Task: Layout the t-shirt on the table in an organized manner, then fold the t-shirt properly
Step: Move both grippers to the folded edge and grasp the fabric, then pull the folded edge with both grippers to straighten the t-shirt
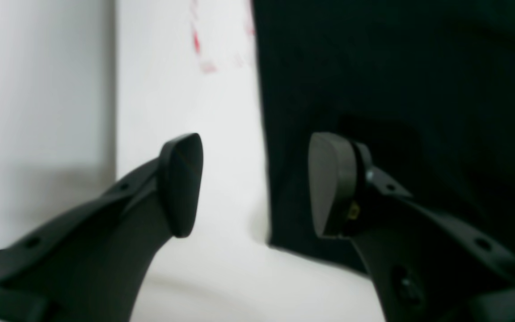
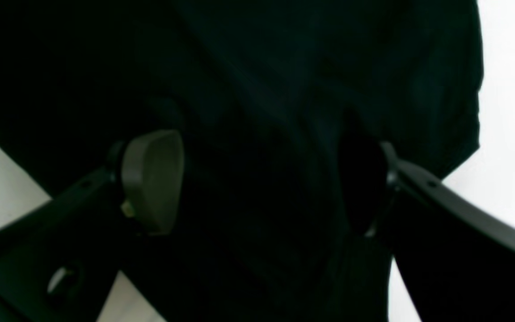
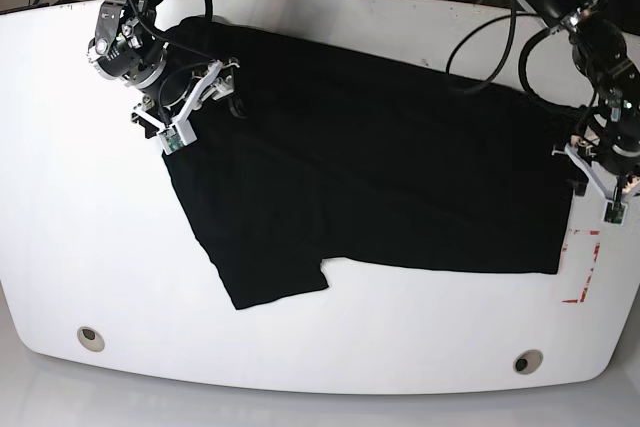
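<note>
T-shirt (image 3: 380, 167) long axis left-right on table (image 3: 60, 197); left gripper (image 1: 257, 183), right gripper (image 2: 257, 179) both spread.

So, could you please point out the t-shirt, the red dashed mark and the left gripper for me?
t-shirt (image 3: 380, 157): base view, middle of the black cloth.
red dashed mark (image 3: 583, 269): base view, its right side.
left gripper (image 1: 255, 185): left wrist view, midway between the open fingertips.

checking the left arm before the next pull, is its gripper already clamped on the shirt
No: in the left wrist view the left gripper stands open, white table showing between its pads, and the t-shirt edge lies unpinched.
</note>
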Robot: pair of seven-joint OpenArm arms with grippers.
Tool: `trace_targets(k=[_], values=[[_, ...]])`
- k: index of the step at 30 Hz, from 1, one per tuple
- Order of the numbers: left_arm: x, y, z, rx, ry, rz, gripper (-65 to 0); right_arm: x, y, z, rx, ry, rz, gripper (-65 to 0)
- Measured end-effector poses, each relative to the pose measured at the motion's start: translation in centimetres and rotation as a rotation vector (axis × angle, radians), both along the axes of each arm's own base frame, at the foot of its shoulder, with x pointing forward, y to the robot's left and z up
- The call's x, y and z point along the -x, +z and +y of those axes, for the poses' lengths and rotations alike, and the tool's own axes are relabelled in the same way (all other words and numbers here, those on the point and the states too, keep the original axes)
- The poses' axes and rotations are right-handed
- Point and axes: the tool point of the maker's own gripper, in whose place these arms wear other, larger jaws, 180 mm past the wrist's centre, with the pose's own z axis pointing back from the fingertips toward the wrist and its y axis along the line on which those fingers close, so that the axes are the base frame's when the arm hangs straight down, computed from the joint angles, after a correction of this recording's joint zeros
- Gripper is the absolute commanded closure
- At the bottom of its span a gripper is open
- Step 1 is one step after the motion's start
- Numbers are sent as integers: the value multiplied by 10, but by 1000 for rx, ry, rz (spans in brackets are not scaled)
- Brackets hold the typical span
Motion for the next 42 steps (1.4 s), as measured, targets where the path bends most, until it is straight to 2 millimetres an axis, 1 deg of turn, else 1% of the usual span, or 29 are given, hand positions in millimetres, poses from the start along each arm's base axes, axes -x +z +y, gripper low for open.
trace_targets(k=[3,6,11,12,14,20,25,27,31,34,36,42], values=[[-14,-15,3,47,15,42,-358,1,-1,-1,3,-3,4,-510],[-29,-26,-6,102,-8,60,-371,1,-1,-1,1,-3,4,-510],[-46,-44,-25,160,-56,103,-449,2,-2,0,0,-1,7,-510],[-47,-49,-29,173,-64,114,-469,2,-2,0,0,-2,7,-510],[-50,-57,-35,194,-77,126,-490,1,-2,-1,0,-2,6,-510],[-48,-74,-46,211,-105,172,-492,1,-1,-1,-1,-2,5,-510],[-49,-79,-52,219,-121,180,-492,0,-1,0,-2,-1,3,-510],[-48,-85,-54,224,-127,195,-492,0,-1,0,-2,-1,2,-510],[-40,-104,-57,251,-126,247,-490,0,-1,0,-2,-2,3,-510],[-35,-115,-59,267,-125,264,-467,0,-1,0,-1,-2,3,-510],[-35,-119,-60,279,-128,261,-449,0,-1,0,-2,-2,2,-510],[-32,-126,-55,290,-125,272,-390,0,-1,-1,-1,-2,3,-510]])
